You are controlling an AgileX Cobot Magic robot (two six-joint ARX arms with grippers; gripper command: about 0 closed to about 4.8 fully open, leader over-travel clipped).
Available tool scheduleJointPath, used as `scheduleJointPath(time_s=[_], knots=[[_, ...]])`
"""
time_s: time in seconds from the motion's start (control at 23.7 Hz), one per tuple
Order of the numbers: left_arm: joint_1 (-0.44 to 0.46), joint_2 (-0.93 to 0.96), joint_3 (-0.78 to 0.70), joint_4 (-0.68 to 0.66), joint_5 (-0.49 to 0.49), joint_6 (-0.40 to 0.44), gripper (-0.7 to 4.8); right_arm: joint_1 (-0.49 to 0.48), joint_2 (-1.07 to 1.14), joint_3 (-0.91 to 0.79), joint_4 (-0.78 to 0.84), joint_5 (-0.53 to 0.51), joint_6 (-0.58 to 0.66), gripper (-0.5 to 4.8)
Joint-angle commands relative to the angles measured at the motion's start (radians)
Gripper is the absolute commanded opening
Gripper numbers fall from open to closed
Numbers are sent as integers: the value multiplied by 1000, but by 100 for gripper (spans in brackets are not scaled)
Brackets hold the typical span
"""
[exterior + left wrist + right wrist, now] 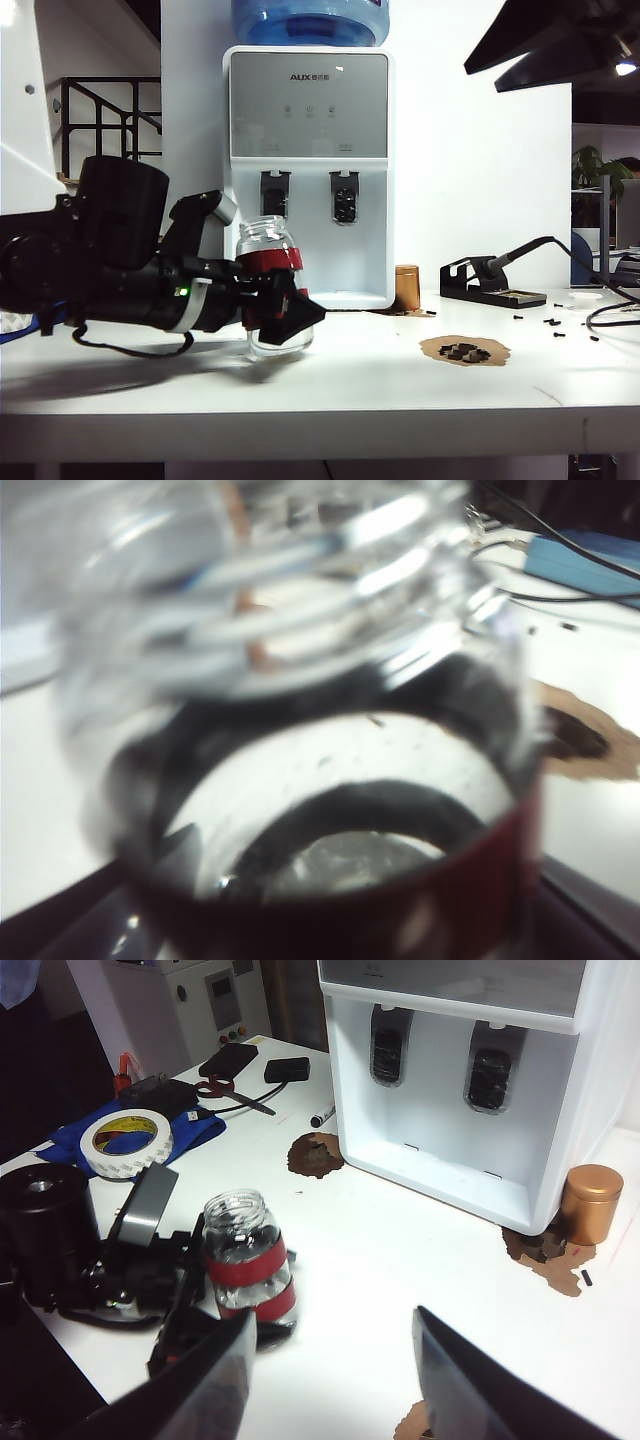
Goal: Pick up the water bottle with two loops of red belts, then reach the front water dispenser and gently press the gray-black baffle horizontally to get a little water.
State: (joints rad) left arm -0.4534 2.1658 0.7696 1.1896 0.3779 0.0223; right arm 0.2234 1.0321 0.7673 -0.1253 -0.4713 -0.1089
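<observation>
In the exterior view the water bottle (272, 290) stands on the white table (400, 385) in front of the water dispenser (310, 170), below its gray-black baffle (274, 194), with the left gripper (285, 312) spread around its body. The left wrist view shows mostly the blurred glass bottle, close up. In the right wrist view the right gripper (330, 1375) hovers with fingers wide apart and empty, well away from the bottle.

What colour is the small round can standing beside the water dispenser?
Copper brown; the can shows best in the right wrist view.
</observation>
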Motion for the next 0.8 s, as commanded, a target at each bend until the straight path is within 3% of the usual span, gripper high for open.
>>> scheduleJointPath(time_s=[0.04, 0.59, 0.8], knots=[[-11, -4, -24, 30, 55, 0, 479, 1, -5, 8, 12, 0, 0, 257], [-17, -3, -109, 101, 57, 27, 479, 1, -7, 8, 13, 0, 0, 257], [-16, -3, -158, 121, 56, 80, 479, 1, -8, 8, 13, 0, 0, 257]])
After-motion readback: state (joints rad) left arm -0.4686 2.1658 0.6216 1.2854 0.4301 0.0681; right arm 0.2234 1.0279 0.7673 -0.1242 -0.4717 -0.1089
